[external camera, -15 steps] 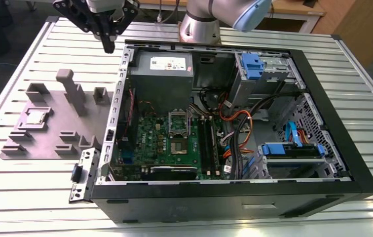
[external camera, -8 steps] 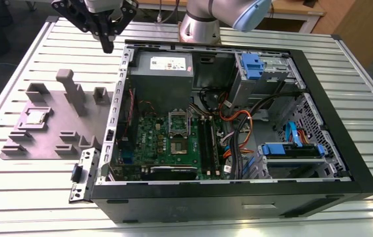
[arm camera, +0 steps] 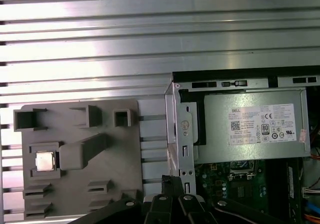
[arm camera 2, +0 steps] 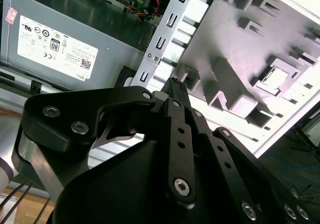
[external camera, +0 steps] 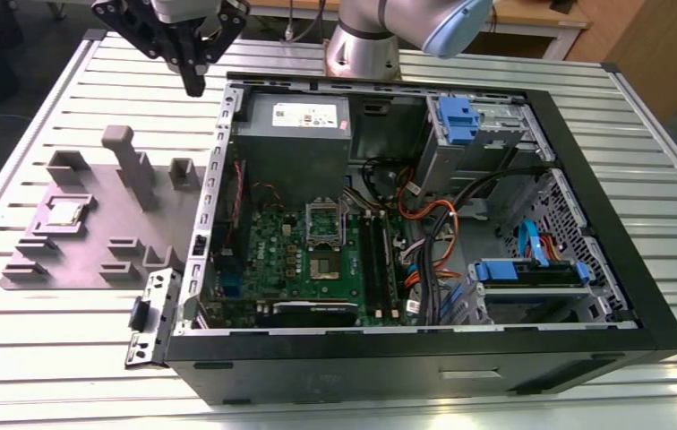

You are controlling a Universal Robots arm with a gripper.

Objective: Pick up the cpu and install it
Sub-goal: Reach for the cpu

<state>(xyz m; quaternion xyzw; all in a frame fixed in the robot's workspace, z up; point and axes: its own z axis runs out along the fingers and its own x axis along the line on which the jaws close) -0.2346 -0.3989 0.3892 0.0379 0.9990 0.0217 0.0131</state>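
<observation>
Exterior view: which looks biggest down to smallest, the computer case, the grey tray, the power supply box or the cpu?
1. computer case
2. grey tray
3. power supply box
4. cpu, by far the smallest

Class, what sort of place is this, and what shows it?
Probably a robotics lab workbench for computer assembly: a ribbed aluminium table, an open black desktop computer case on it, and a grey plastic fixture plate holding a small silver square chip.
</observation>
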